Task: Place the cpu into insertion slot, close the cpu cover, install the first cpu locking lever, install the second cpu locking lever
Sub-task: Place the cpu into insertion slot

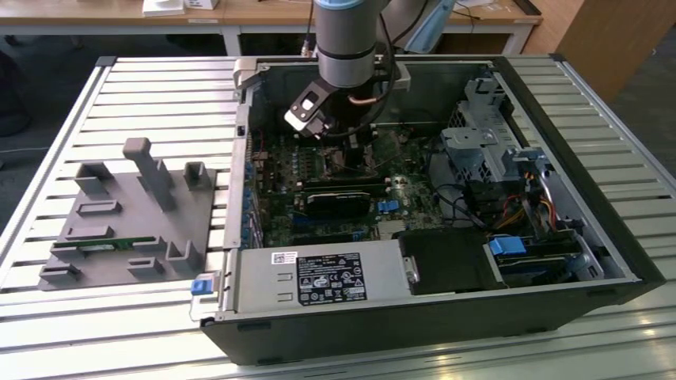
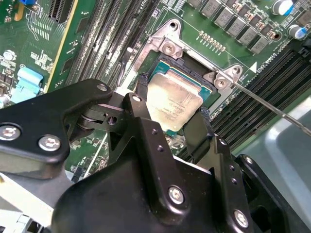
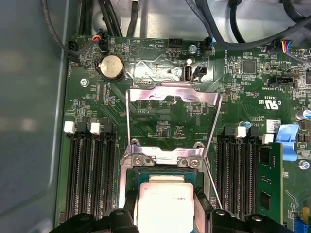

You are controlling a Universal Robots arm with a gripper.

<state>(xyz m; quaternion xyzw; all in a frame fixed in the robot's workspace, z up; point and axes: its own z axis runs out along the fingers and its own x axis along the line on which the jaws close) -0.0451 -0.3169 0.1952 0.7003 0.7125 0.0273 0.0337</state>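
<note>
Where the insertion slot lies open, the hand holds the cpu.

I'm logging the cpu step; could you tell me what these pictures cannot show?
- Pins of the insertion slot: under the cpu, both wrist views.
- Whether the cpu is seated: the gripper hides its edges, second wrist view.
- Part of the cpu: cut off at the edge, first wrist view.

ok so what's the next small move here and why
Probably ease the cpu straight down, level, into the insertion slot. The gripper is shut on two opposite edges of it, it sits squared over the slot, and the cpu cover stands swung open, out of the way.
</note>
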